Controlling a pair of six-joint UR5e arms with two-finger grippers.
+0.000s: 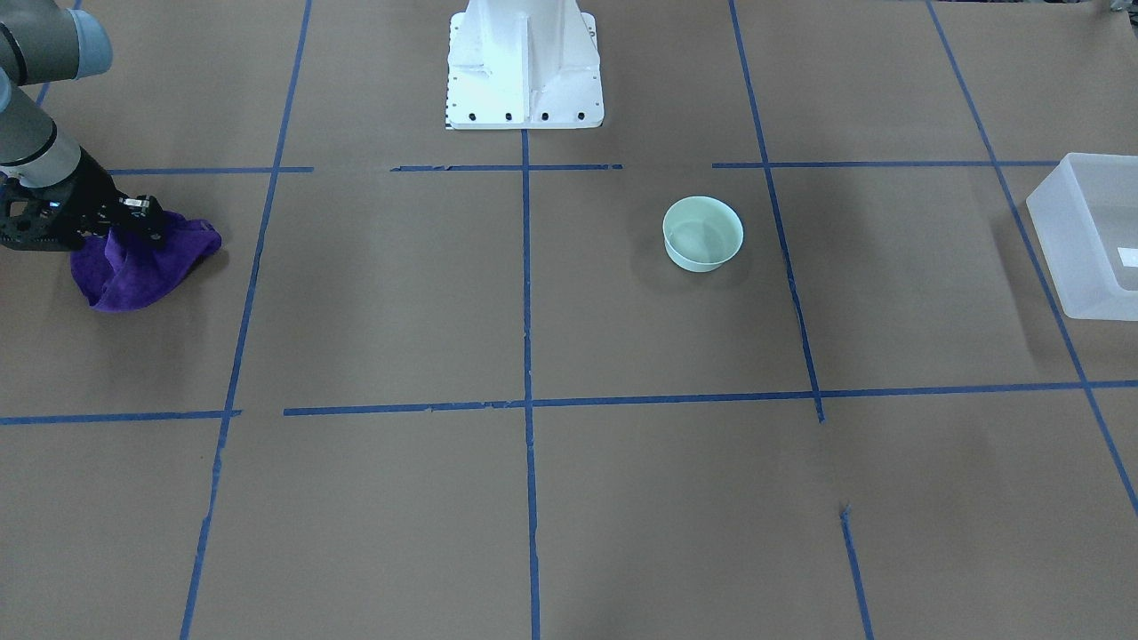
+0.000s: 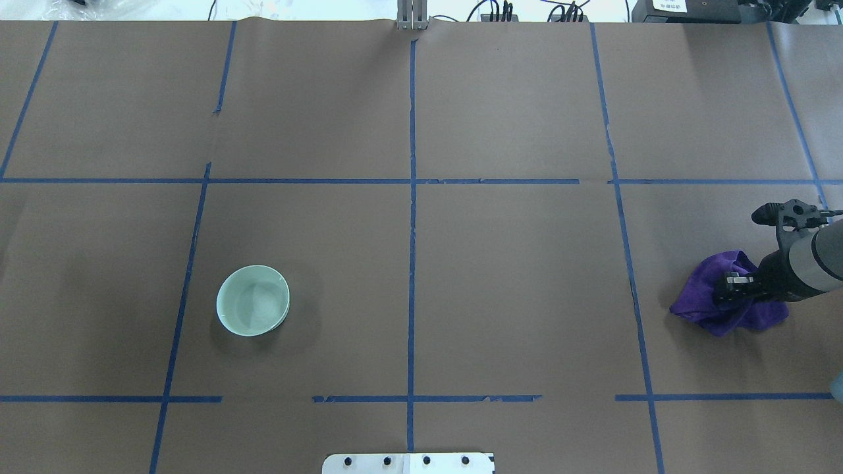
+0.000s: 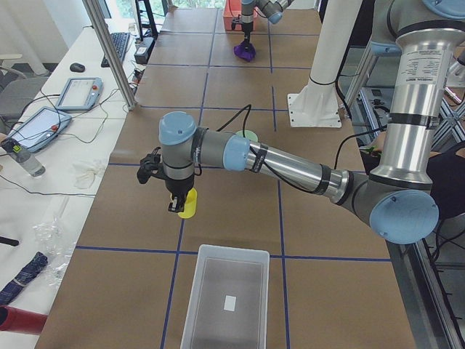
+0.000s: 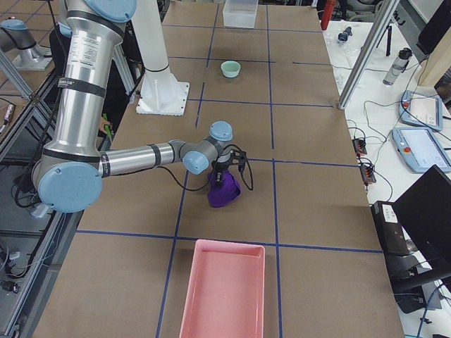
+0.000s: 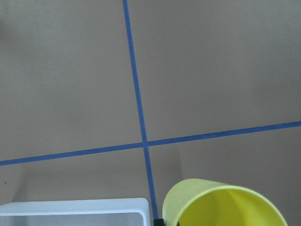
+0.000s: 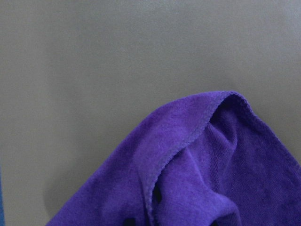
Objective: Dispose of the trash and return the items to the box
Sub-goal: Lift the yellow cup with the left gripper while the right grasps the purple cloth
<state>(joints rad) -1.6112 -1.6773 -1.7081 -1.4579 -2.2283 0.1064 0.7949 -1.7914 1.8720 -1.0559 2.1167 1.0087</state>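
You find the small bright yellow tapered plastic cup (image 3: 188, 206) a little left of the middle of the exterior left view. It hangs right at the tip of the left gripper (image 3: 177, 205) and is lifted off the brown paper table (image 3: 240, 218). In the left wrist view its open mouth (image 5: 221, 207) fills the lower right corner. A corner of the frosted translucent whitish rectangular plastic box (image 5: 70, 207) shows in the lower left, just beside the cup and not under it.

In the side view the box (image 3: 195, 291) stands at the bottom edge, below the cup, with a small white label inside. One blue tape line (image 3: 131, 249) crosses the paper between them. The left fingers grip the cup; they are small and partly hidden there.

The pale green round bowl (image 2: 253, 300) stands upright in the lower left of the overhead view, well apart from both grippers.

The left arm comes from the right edge of the side view. Its forearm is almost level and its wrist is turned down, so the gripper points at the table.

The right gripper (image 2: 731, 286) is low at the right edge of the overhead view and is closing around a fold of the crumpled purple cloth (image 2: 708, 299). The cloth rises to a peak at the fingers and its lower part rests on the paper. In the exterior right view a pink rectangular tray (image 4: 229, 243) lies near the cloth, at the bottom edge.
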